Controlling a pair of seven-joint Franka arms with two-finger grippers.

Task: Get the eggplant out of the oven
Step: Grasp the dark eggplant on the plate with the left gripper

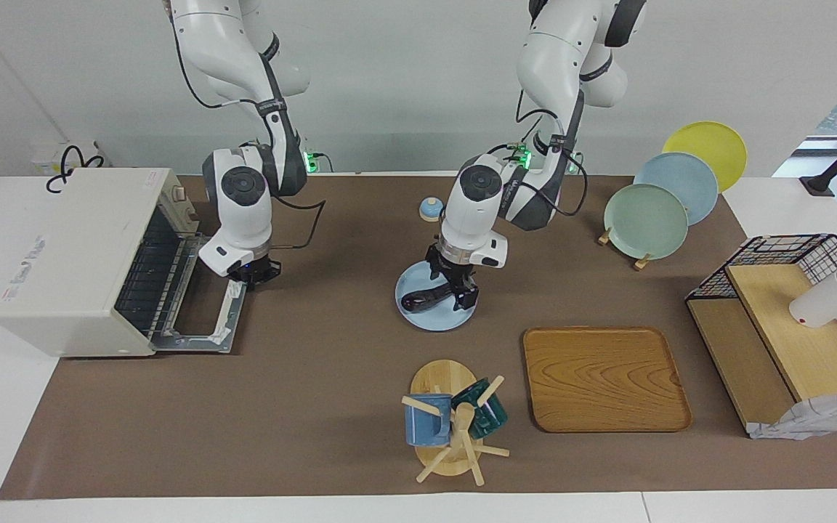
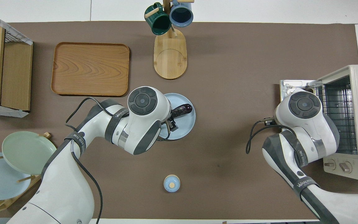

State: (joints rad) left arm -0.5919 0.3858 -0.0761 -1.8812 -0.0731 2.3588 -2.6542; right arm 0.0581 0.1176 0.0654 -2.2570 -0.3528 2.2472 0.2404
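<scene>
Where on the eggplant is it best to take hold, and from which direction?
Probably at mid-length, from straight above, fingers across its narrow width. The eggplant lies flat and slim on the light blue plate; the open left gripper already stands over it there.

A wooden tray (image 1: 606, 378) lies beside a mug tree (image 1: 453, 425); three plates (image 1: 645, 220) stand racked.

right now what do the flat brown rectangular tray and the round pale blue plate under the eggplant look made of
The flat brown rectangular tray looks like wood with a smooth satin finish: curved grain lines run across it. The round pale blue plate looks like glazed ceramic or possibly plastic: even colour, smooth raised rim; the look leaves it open.
</scene>
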